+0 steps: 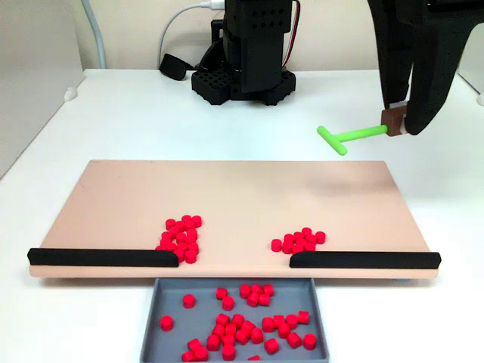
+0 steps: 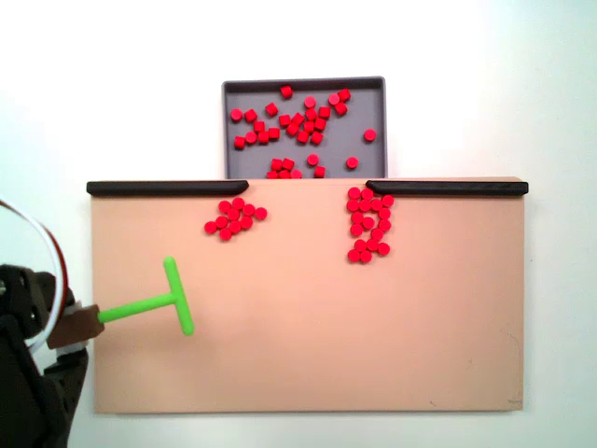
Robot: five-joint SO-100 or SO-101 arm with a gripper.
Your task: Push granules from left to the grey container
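Note:
Red granules lie in two clusters on the peach board, close to its strip edge: a larger one and a smaller one. Both sit beside the gap between the black strips. The grey container lies just past that gap and holds many more granules. My gripper is shut on the brown handle of a green T-shaped pusher. The pusher is held in the air, well away from both clusters.
Two black strips line the board's edge on either side of the gap. The arm's black base stands on the white table behind the board, with a cable and a black object beside it.

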